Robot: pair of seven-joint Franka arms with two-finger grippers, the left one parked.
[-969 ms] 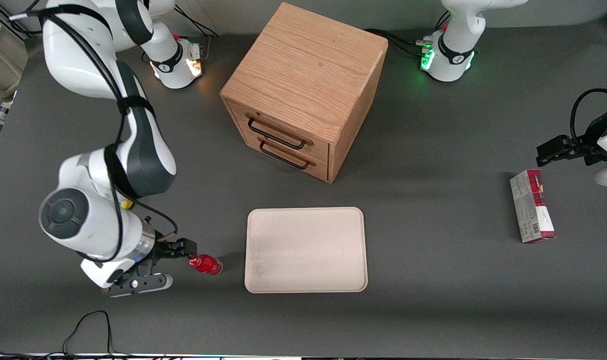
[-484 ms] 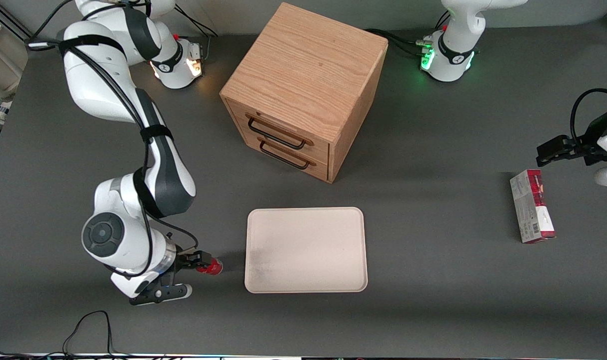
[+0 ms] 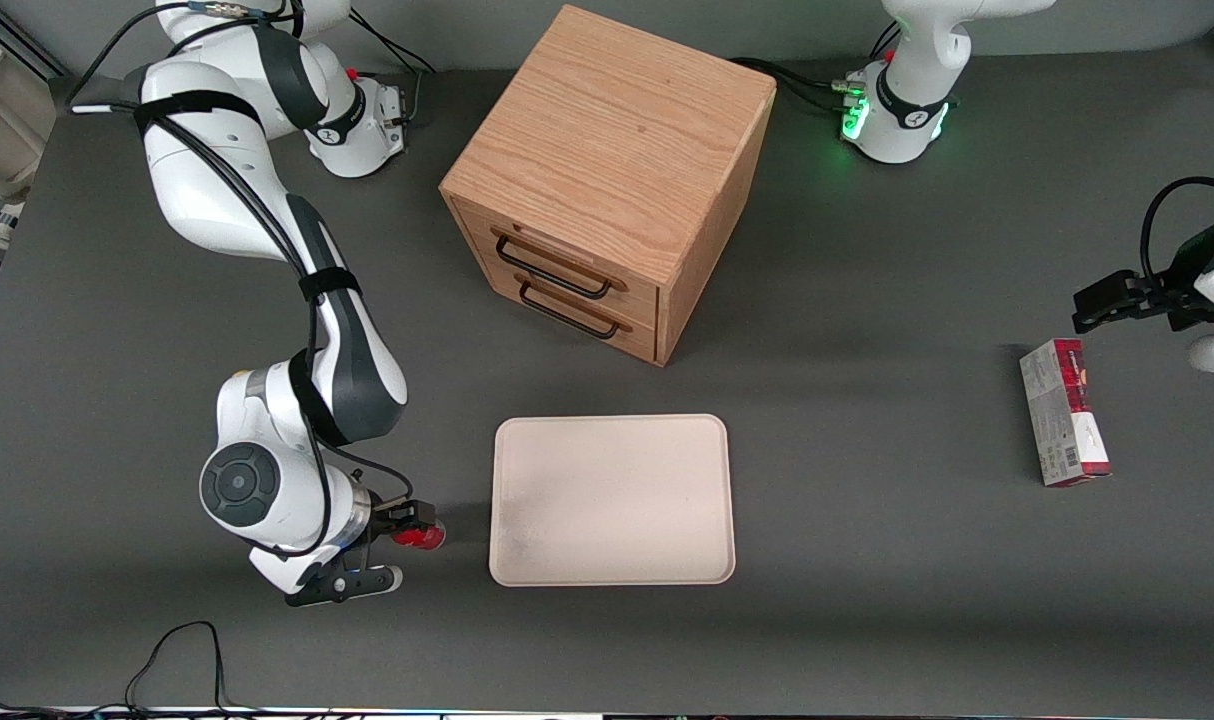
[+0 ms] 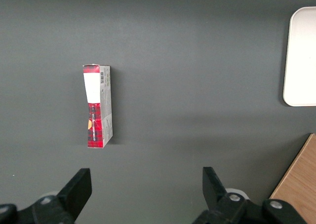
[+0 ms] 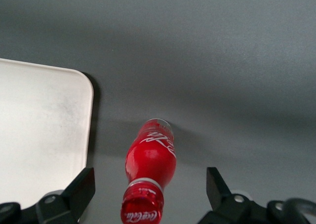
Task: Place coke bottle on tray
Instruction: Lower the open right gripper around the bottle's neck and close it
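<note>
The coke bottle (image 3: 424, 537), small and red with a red cap, stands upright on the dark table beside the tray's short edge, toward the working arm's end. The tray (image 3: 612, 500) is a large flat cream-white rectangle with nothing on it. My right gripper (image 3: 407, 522) hangs just above the bottle and covers part of it in the front view. In the right wrist view the gripper (image 5: 148, 192) is open. Its black fingers (image 5: 80, 187) stand wide on either side of the bottle's (image 5: 150, 160) cap, apart from it. A corner of the tray (image 5: 39, 130) lies close by.
A wooden drawer cabinet (image 3: 607, 180) with two black handles stands farther from the front camera than the tray. A red-and-grey carton (image 3: 1064, 412) lies toward the parked arm's end, also in the left wrist view (image 4: 98, 105). A black cable (image 3: 177, 650) loops near the table's front edge.
The right arm has lowered the gripper over the bottle. The bottle has stayed in place.
</note>
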